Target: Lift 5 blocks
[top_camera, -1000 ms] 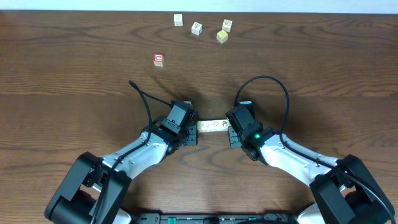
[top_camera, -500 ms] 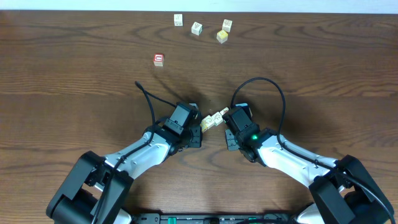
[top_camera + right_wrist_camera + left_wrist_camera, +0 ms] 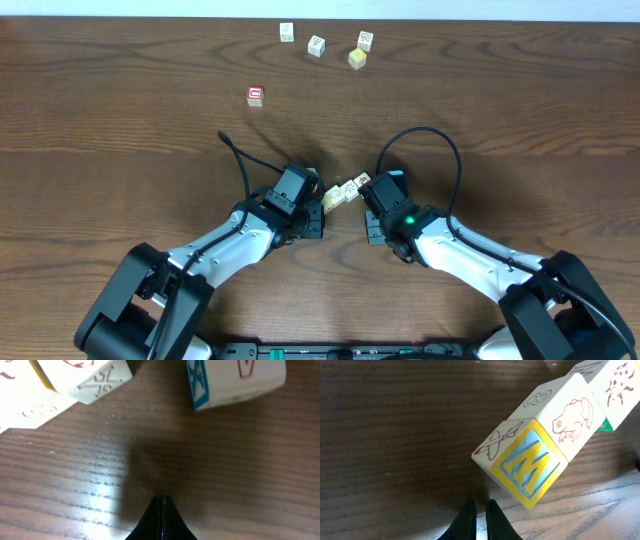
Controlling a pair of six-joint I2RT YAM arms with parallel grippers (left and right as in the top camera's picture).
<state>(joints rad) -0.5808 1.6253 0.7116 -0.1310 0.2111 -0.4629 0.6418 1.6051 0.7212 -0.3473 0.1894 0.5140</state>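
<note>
Three cream blocks lie in a crooked diagonal string (image 3: 348, 189) between my two grippers. In the left wrist view they are a yellow M block (image 3: 527, 467), a frog block (image 3: 567, 412) and a ladybug block (image 3: 620, 382). My left gripper (image 3: 317, 207) (image 3: 480, 510) is shut, empty and just short of the M block's corner. My right gripper (image 3: 368, 208) (image 3: 162, 505) is shut on nothing. Well beyond its tip lie a cream block (image 3: 85, 377) and a blue-faced block (image 3: 235, 380). Several more blocks (image 3: 316, 46) lie at the far edge.
A red-faced cube (image 3: 255, 96) sits alone left of centre, toward the far side. A black cable (image 3: 235, 160) loops over the table from the left arm, and another arcs above the right arm (image 3: 430, 135). The wooden table (image 3: 120, 150) stretches bare to both sides.
The string of blocks lay straight and level between the two grippers a second ago. It has since skewed diagonally, its right end swinging away from me. Both grippers shifted slightly.
</note>
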